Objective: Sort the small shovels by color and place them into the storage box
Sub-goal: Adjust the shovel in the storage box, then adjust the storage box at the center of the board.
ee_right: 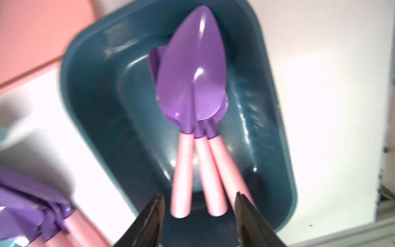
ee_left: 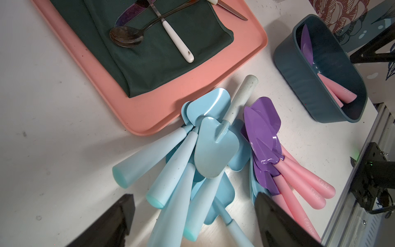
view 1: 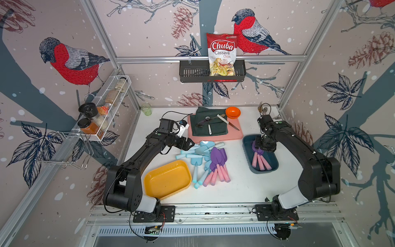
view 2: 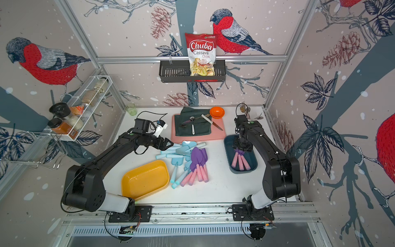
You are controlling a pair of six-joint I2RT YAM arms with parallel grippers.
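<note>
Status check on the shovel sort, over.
Left end effector open above blue shovels. Right end effector open over teal box, three purple shovels inside. Yellow box empty. Loose purple pile overlaps the blue.

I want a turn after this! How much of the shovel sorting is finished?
Done: three purple-and-pink shovels lie in the dark blue box. In hand: nothing; the right tool is open above them, the left tool open near the light blue shovels. Left: those and several purple shovels on the table; the yellow box is empty.
</note>
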